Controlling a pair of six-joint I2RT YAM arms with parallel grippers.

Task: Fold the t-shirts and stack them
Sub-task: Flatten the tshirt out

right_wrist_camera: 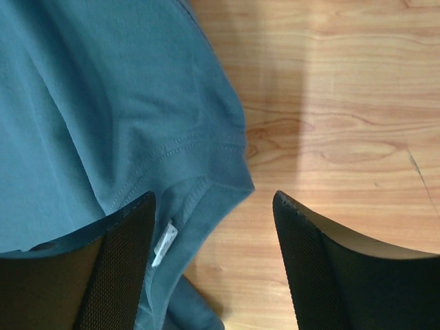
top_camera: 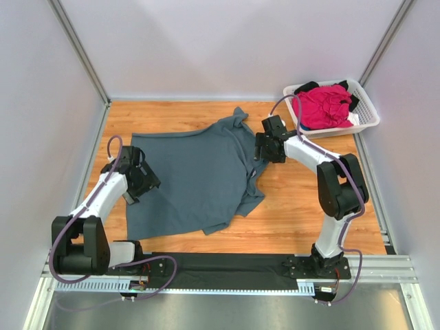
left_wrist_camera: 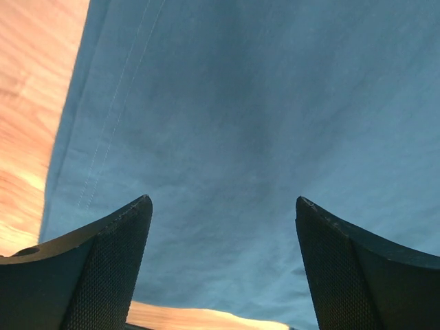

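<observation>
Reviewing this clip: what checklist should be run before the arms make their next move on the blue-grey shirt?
1. Left fingers open, empty, above the blue-grey t-shirt at its left edge: ok.
2. Right fingers open, empty, over the collar beside the neck label: ok.
3. Shirt lying flat on the table: not ok; its right side is bunched and folded over.
4. Pink t-shirt and black t-shirt kept in the basket: ok.
5. Both sleeves spread out: cannot tell.
</observation>
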